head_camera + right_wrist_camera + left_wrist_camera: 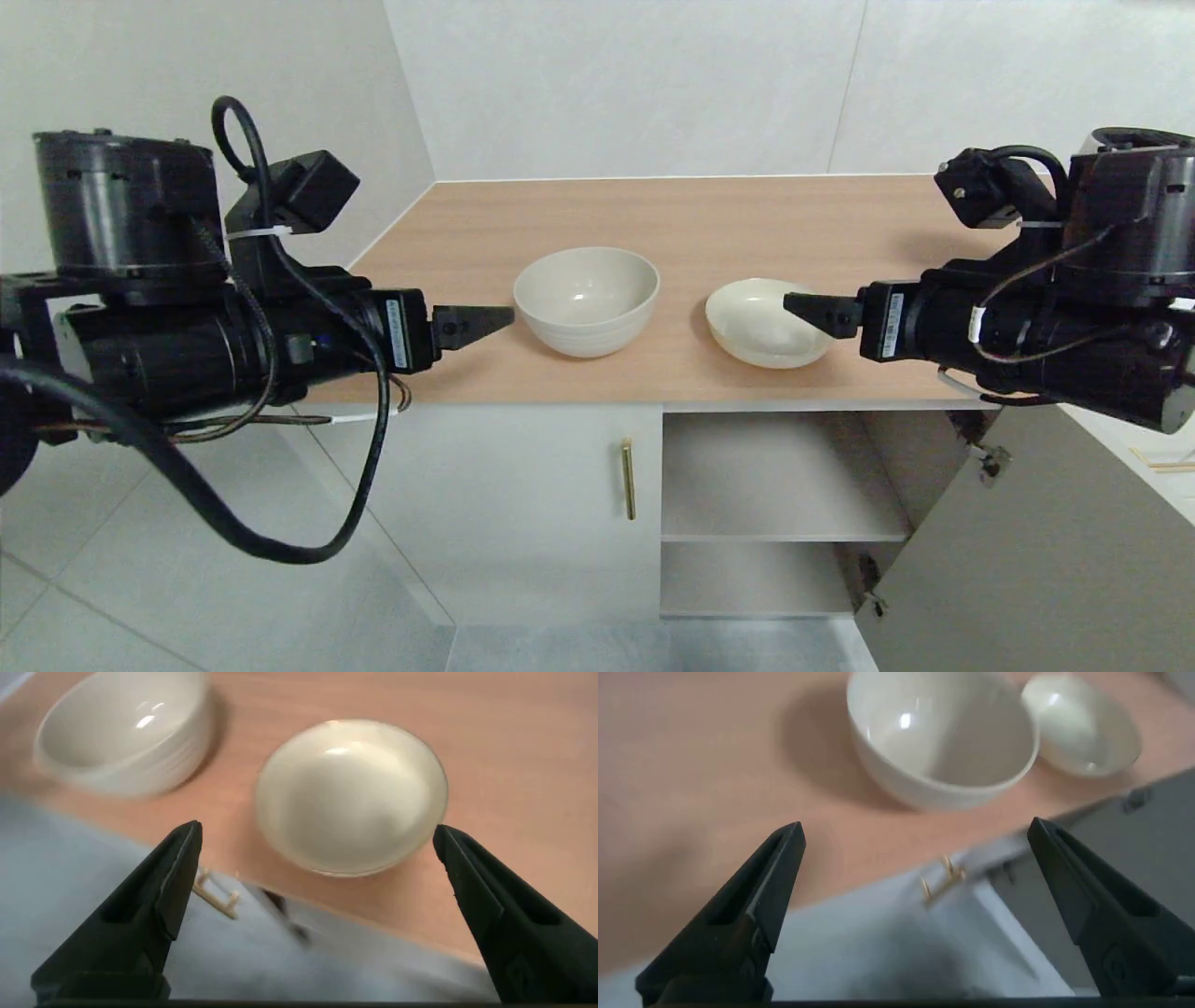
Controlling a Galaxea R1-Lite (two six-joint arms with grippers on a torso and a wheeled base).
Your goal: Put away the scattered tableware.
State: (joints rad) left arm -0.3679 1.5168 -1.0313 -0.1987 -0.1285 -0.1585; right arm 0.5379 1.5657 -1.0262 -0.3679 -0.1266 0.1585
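Currently on the bench (747,215): deep bowl (586,301), with released left end effector (504,317) just beside it; shallow bowl (754,329) right of deep bowl, near released right end effector (792,303).

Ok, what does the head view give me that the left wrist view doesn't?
Head view's extras: the right hand near the shallow bowl, and the open cupboard's shelves under the counter. Left wrist view's extra: the left hand with its fingers spread wide apart. Shared: the deep bowl, the shallow bowl beside it, the wooden countertop and the gold door handle.
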